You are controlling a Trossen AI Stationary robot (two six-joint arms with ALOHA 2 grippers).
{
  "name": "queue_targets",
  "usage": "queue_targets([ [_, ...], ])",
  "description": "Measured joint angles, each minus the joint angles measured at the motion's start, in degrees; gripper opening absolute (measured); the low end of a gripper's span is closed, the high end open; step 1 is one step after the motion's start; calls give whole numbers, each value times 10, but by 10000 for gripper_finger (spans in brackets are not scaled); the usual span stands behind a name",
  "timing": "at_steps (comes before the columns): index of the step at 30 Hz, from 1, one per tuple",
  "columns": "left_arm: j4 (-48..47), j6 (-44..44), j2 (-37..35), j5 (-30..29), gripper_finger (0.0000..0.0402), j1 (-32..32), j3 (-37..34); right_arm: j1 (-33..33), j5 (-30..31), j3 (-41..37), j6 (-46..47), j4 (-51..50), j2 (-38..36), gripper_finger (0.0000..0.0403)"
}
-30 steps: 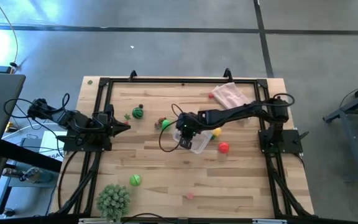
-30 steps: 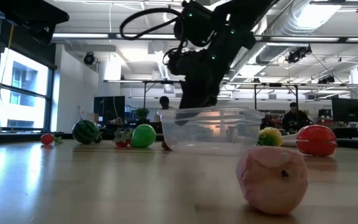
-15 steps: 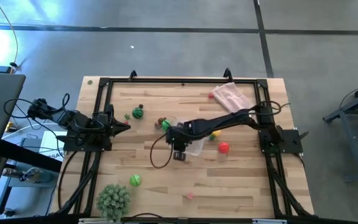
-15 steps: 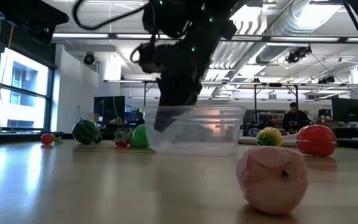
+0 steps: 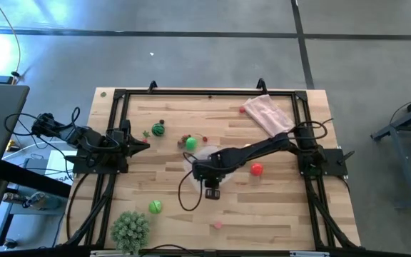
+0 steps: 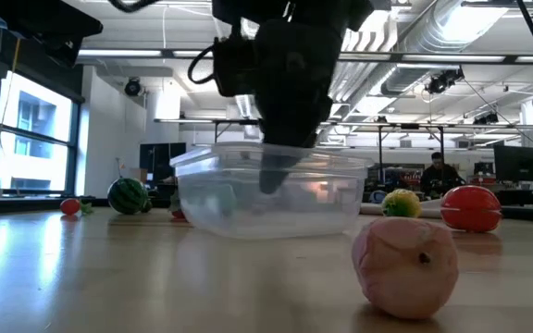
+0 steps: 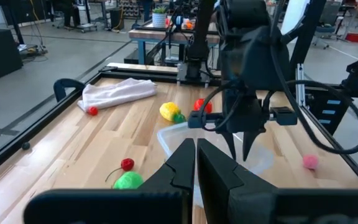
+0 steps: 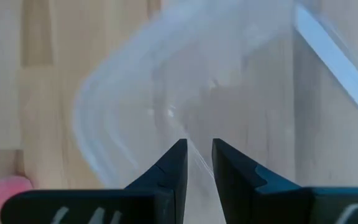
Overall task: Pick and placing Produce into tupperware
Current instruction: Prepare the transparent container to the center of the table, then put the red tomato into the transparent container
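Tupperware (image 6: 266, 194) sits mid-bench, the right claw's (image 8: 196, 163) 2 narrow-set fingers inside it, tilting slightly. Red produce (image 5: 256, 169) lies just toward the right arm's base; the left claw (image 7: 195, 163), closed and empty, waits at the bench's left edge.

A: How much of the tupperware (image 8: 185, 93) shows past the right gripper (image 8: 196, 163)?

B: Only a smeared rim and one wall, the rest cut off by the frame. From above, the container (image 5: 204, 155) is half under the arm.

A: And the green ball beside it (image 5: 190, 143)?

B: From table height it is hidden behind the tupperware. What fruit it is cannot be told.
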Motion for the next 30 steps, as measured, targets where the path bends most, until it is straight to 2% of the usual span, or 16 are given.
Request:
queue_targets([
  [7,0,0,0,4,8,0,0,16,0,0,25,-33,0,67],
  [21,0,0,0,4,8,0,0,14,11,0,19,-29,0,67],
  [30,0,0,0,4,8,0,0,20,86,72,-5,-108,0,67],
])
